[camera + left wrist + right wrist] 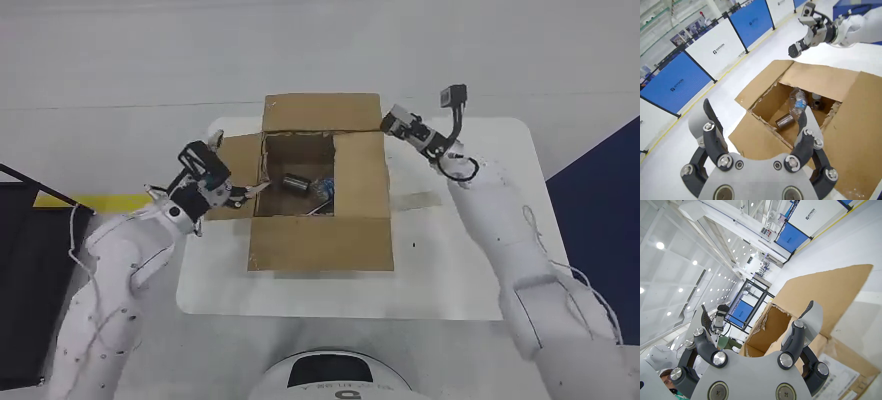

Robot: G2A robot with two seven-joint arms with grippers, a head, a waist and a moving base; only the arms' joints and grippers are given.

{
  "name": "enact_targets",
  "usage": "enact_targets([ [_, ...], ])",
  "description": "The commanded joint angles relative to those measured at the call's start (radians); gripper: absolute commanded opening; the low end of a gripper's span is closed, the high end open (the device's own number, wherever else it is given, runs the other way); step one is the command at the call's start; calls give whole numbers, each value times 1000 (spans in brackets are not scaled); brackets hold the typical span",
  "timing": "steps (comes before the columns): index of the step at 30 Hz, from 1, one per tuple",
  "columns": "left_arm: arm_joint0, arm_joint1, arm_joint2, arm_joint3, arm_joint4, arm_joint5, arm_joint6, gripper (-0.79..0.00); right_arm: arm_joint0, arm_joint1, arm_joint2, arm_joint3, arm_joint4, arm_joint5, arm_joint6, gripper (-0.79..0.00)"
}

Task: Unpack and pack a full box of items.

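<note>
An open cardboard box (320, 240) stands mid-table with its flaps folded out. Inside lie a short metal cylinder (294, 182) and a crumpled clear plastic bottle (322, 188) with a blue label. My left gripper (248, 191) hovers open over the left flap, at the edge of the opening. In the left wrist view the left gripper (757, 113) is open and empty, with the cylinder (784, 120), the bottle (797, 103) and another small metal part (816, 104) down in the box beyond it. My right gripper (390, 122) is open at the box's far right corner, beside the back flap (829, 289).
The white table (450, 280) has bare room right of the box, with a strip of tape (415, 200) on it. A dark stand (30, 230) sits off the table's left side. Blue and white barrier panels (687, 75) line the floor beyond.
</note>
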Motion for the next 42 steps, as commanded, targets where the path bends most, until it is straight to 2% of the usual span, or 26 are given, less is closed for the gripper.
enact_targets([
  [1,-45,-6,88,14,95,27,-17,0,-126,40,95,-198,-45,72,-26,0],
  [5,-109,-19,213,67,235,84,-31,0,-365,91,272,-544,-114,224,-80,0],
  [8,-153,-28,278,108,258,73,-45,0,-484,109,367,-695,-132,291,-108,0],
  [12,-197,-39,353,162,389,134,-60,0,-558,121,444,-764,-122,325,-108,0],
  [16,-225,-52,425,222,481,191,-60,0,-574,127,465,-762,-106,337,-84,0],
  [21,-235,-62,479,252,515,165,-67,0,-545,131,455,-717,-97,362,-47,0],
  [25,-224,-61,471,242,463,82,-79,0,-510,131,435,-666,-78,360,-23,0],
  [31,-199,-56,393,171,219,-70,-142,0,-462,129,392,-614,-74,365,-5,0],
  [36,-155,-40,349,88,196,-173,-164,0,-435,127,365,-588,-73,369,-1,0],
  [39,-121,-30,324,54,232,-183,-155,0,-423,126,348,-573,-70,377,1,0],
  [42,-97,-26,315,42,339,-83,-135,0,-401,123,319,-551,-73,395,8,0],
])
